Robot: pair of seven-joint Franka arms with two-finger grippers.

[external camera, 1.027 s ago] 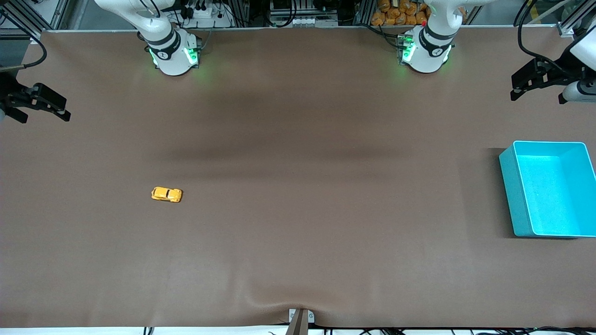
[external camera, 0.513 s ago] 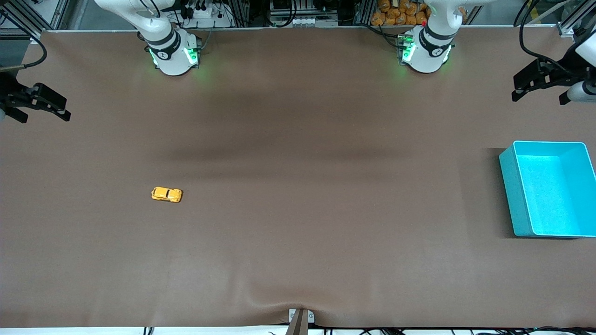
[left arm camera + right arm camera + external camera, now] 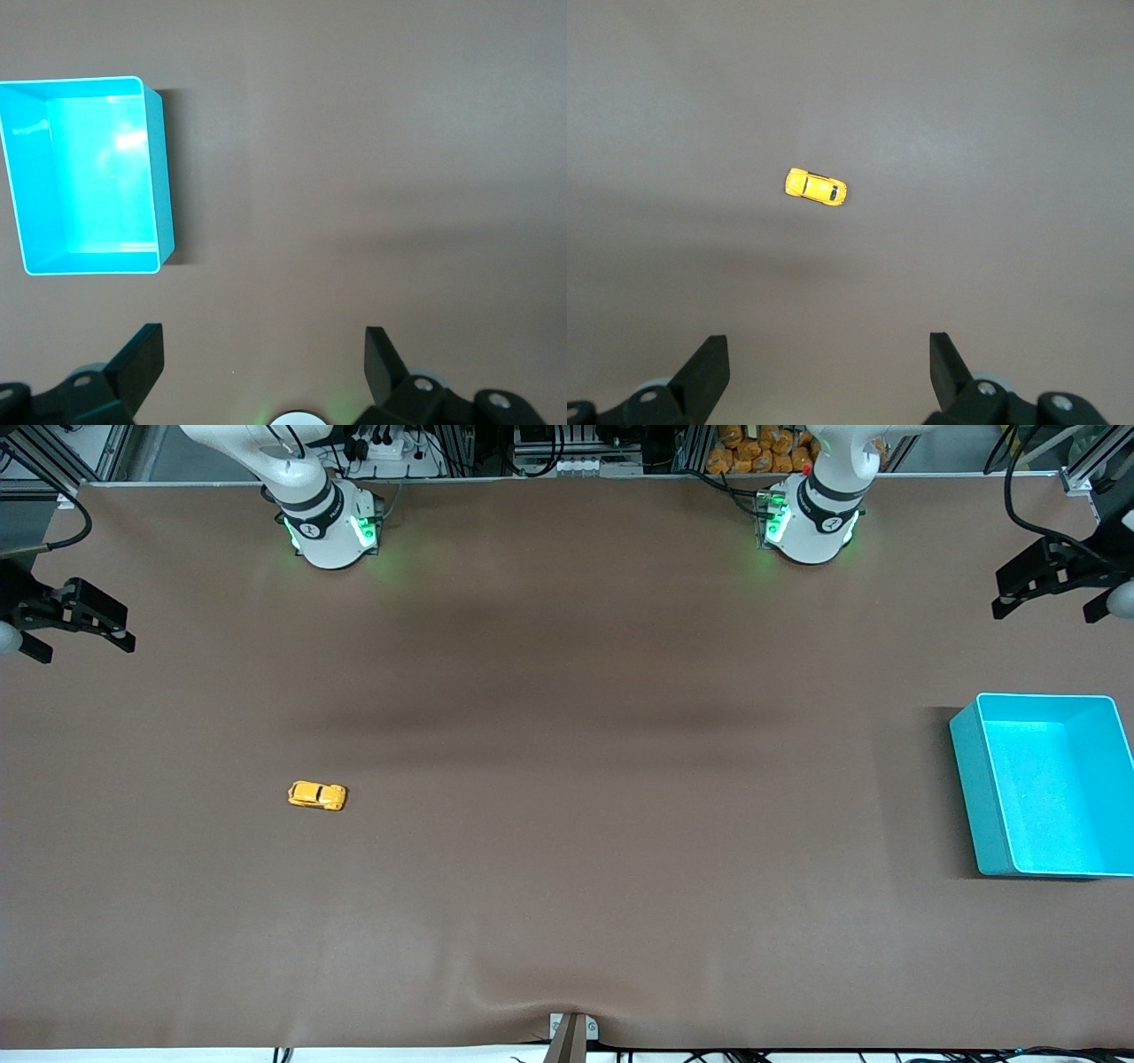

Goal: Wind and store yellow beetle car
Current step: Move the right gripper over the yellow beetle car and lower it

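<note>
The yellow beetle car (image 3: 316,795) stands on its wheels on the brown table, toward the right arm's end; it also shows in the right wrist view (image 3: 816,188). The teal bin (image 3: 974,779) sits at the left arm's end and shows empty in the left wrist view (image 3: 159,177). My right gripper (image 3: 124,638) hangs open and empty high over the table's edge at the right arm's end, well away from the car; its own view (image 3: 828,367) shows the jaws wide apart. My left gripper (image 3: 1001,602) is open and empty (image 3: 264,363) high over the table's edge by the bin.
The brown mat (image 3: 567,868) covers the whole table, with a small wrinkle at its front edge by a metal clamp (image 3: 571,1032). The arm bases (image 3: 332,522) stand along the back edge.
My left gripper has drifted outward toward the table's end. My right gripper has shifted only slightly. The car and bin have not moved.
</note>
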